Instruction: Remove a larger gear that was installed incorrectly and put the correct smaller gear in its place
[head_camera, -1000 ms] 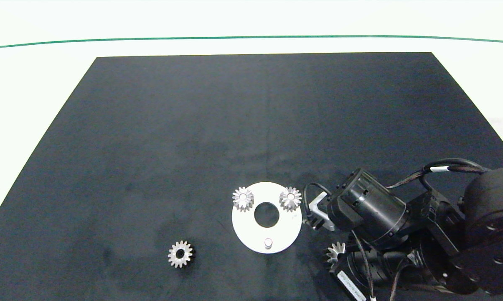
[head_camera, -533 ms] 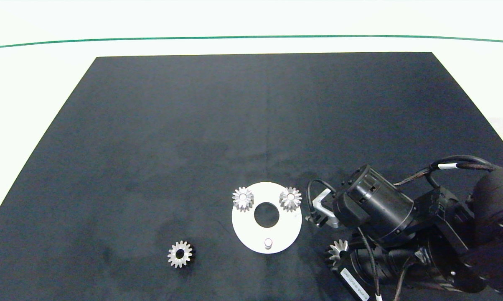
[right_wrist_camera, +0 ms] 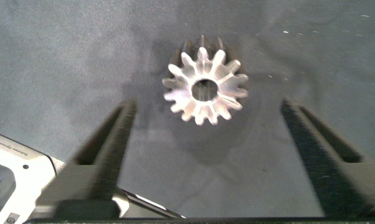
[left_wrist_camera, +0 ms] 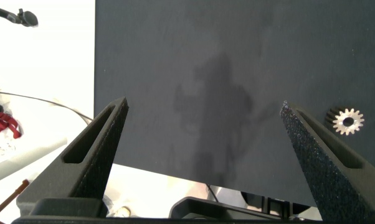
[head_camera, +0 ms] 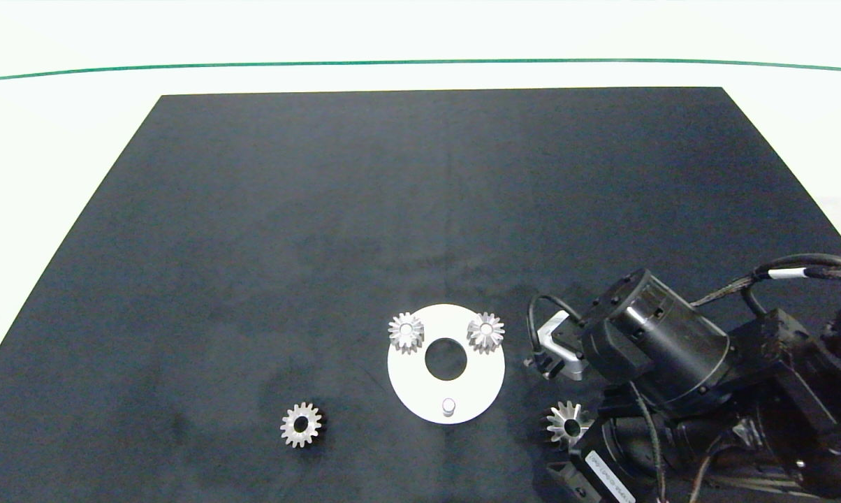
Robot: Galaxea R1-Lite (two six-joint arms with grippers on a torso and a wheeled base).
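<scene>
The larger gear [head_camera: 568, 423] lies flat on the black mat [head_camera: 392, 209], just right of the white disc [head_camera: 420, 391] near the front edge, free of any post. Compared with a second ago, the right gripper has opened and risen slightly, and more of this gear shows in the head view; before, the arm covered half of it. The right gripper [right_wrist_camera: 206, 155] hangs over the gear with its fingers spread wide, one on each side and neither touching it, holding nothing. In the right wrist view the larger gear [right_wrist_camera: 204, 87] sits between and beyond the fingertips, bore up. Judgement: the removal step looks done, the gear released and the arm clearing away. On the white disc, two small gears [head_camera: 406, 332] [head_camera: 485, 332] sit on the far posts, and the near post [head_camera: 448, 406] stands bare. The smaller gear [head_camera: 300, 424] rests flat on the mat well to the left of the disc, untouched; it also shows in the left wrist view [left_wrist_camera: 348, 121]. The left gripper [left_wrist_camera: 203, 155] is out at the far left, jaws wide apart and empty, over bare mat. Judgement: what remains is to fetch the smaller gear and seat its bore on the bare near post; the left arm is the nearer one. Risk: bore and post must line up closely, and the neighbouring teeth may need to mesh.
</scene>
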